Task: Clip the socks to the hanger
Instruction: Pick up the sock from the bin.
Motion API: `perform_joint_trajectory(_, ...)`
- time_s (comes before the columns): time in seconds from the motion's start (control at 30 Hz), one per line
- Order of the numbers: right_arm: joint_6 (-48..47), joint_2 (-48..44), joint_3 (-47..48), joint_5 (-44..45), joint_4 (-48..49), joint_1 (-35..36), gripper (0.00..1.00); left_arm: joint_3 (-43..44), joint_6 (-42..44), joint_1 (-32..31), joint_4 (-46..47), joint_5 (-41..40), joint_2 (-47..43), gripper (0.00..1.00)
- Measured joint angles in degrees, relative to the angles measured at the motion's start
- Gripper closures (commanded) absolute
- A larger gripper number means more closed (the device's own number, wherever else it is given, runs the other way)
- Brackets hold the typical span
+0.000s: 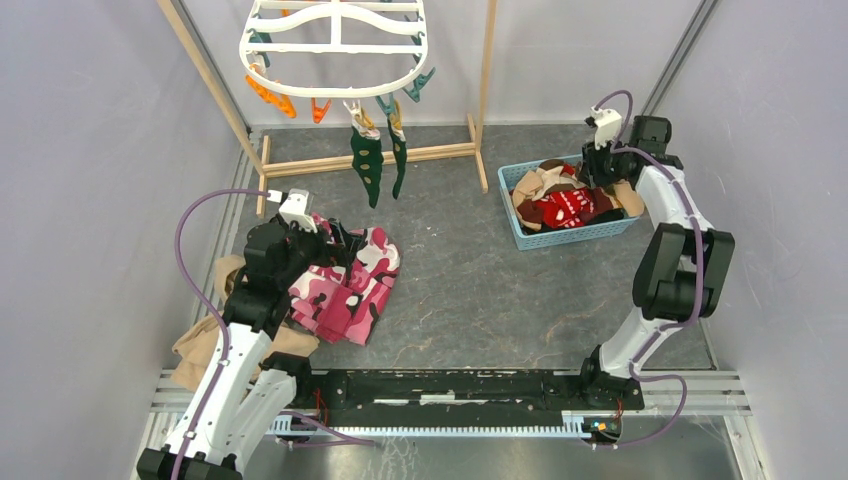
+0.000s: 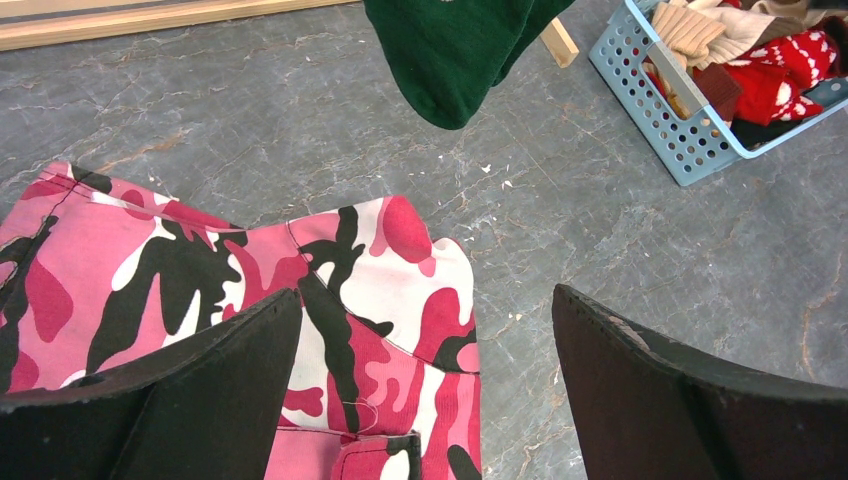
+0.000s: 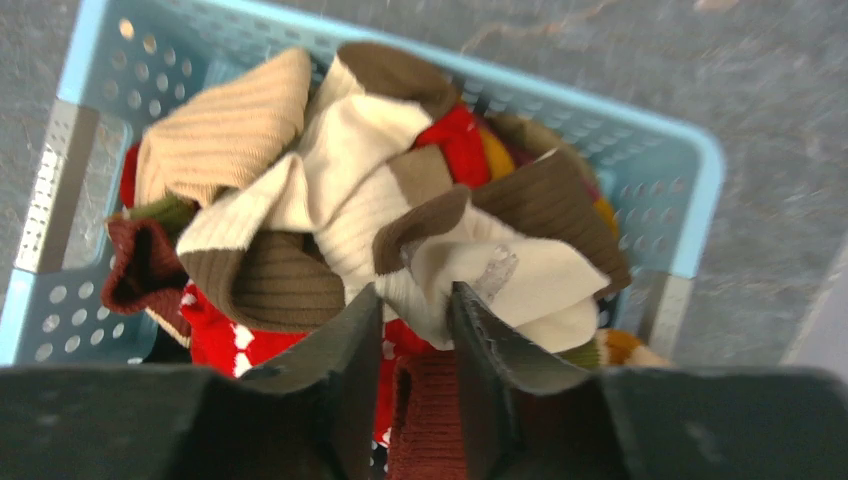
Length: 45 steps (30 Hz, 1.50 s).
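Hanger (image 1: 335,45) hangs at the far left-centre with two green socks (image 1: 367,165) clipped beneath it; well to its right the blue basket (image 1: 575,236) holds the remaining socks (image 1: 565,200), bunched directly under the right gripper (image 3: 418,300), which is opening around a cream-and-brown sock (image 3: 520,275); the left gripper (image 2: 425,295), nearer the hanger, gapes empty above camouflage cloth (image 2: 150,260)

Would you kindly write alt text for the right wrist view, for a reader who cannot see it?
The right tool is opening around a fold of a cream and brown sock atop a pile in a light blue basket. A beige sock and a red sock lie in the pile, and the basket stands on a grey table.
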Motion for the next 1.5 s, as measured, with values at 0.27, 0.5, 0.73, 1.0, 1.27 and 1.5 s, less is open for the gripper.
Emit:
perform_joint_trajectory(0.27, -3.1, -0.1, 0.0, -0.7, -5.0, -2.3, 0.37, 0.0, 0.0, 0.1, 0.0, 0.0, -0.2, 0.0)
perform_joint_trajectory(0.5, -4.5, -11.6, -2.0, -2.5, -3.9, -10.0, 0.56, 0.0, 0.0, 0.3, 0.0, 0.4, -0.4, 0.0)
perform_joint_trajectory(0.73, -5.1, -10.4, -5.4, 3.6, -2.5, -12.2, 0.73, 0.0, 0.0, 0.5, 0.0, 1.0, -0.4, 0.0)
perform_joint_trajectory(1.0, -5.8, 0.5, -7.1, 5.9, -3.2, -11.3, 0.75, 0.0, 0.0, 0.6, 0.0, 1.7, -0.9, 0.0)
perform_joint_trajectory(1.27, -6.5, 6.0, -7.0, 5.2, -5.0, -9.2, 0.68, 0.0, 0.0, 0.6, 0.1, 1.7, -0.9, 0.0)
perform_joint_trajectory(1.5, -7.5, -1.0, -6.1, 5.1, -7.6, -9.2, 0.47, 0.0, 0.0, 0.6, 0.1, 1.7, -0.9, 0.0)
